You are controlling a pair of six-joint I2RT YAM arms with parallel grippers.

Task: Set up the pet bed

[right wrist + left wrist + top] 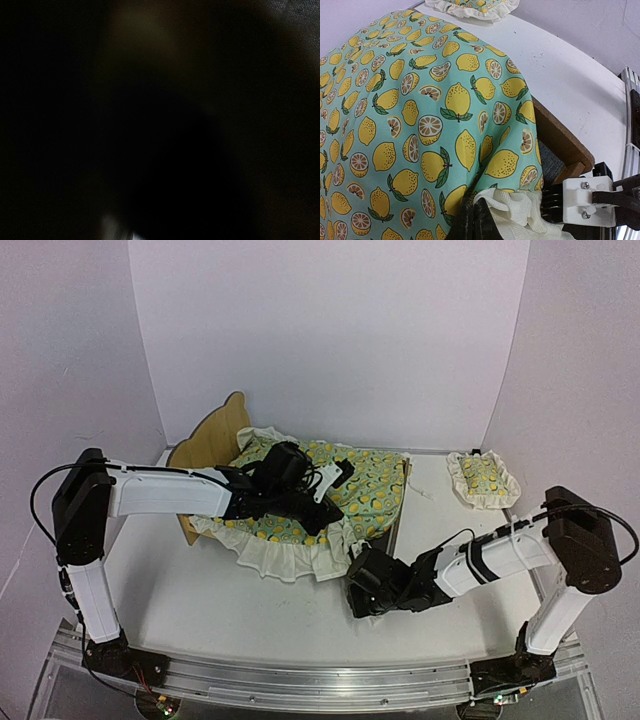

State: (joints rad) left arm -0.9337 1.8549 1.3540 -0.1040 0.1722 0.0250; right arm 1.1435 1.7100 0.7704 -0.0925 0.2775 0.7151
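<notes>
The pet bed [210,440] stands on the desk [250,600] left of centre, headboard to the back left, and most of it is covered by the lemon-print blanket [370,490]. The left arm [160,490] reaches across it. Its jaws are clenched, and by the look of it they pinch the blanket's white ruffled edge. The right arm [490,560] lies low at the foot corner of the bed, and I cannot tell how its jaws stand.

The likely trouble is a pull on that ruffle. The frame looks light, so a tug could slide the whole bed or drag the cover askew. The two arms also work close together at the same corner (a knock between them seems possible).

Only the top view shows the pillow [482,478] in full, well apart at the back right. The left wrist and top views both show the wooden rail [560,142] and grey mattress [550,161] peeking out beneath the cloth. The right wrist view is nearly black and gives nothing.
</notes>
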